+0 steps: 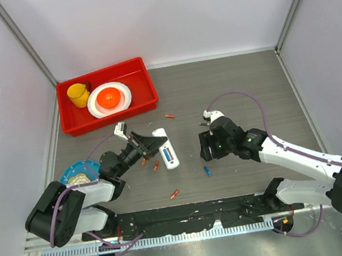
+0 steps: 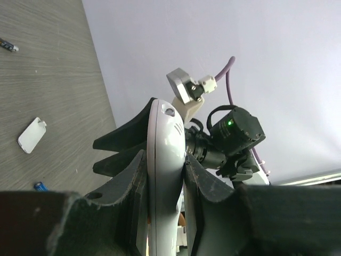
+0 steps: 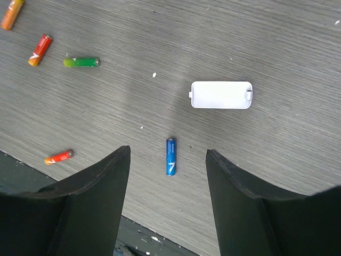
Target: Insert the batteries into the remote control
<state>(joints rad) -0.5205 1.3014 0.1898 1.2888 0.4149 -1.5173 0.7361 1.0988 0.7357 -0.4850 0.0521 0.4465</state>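
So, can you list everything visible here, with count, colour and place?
bin: one, red, far left of table.
cup: one, yellow, in bin.
plate: one, white, in bin, orange thing on it.
bowl: one, blue, beige contents, near left of table.
batteries: at least six, orange, red, green, blue, loose on table.
cover: one, white, on table near blue battery.
remote: one, white, in left gripper.
left gripper: one, black, shut on remote.
right gripper: one, black, open, above blue battery.
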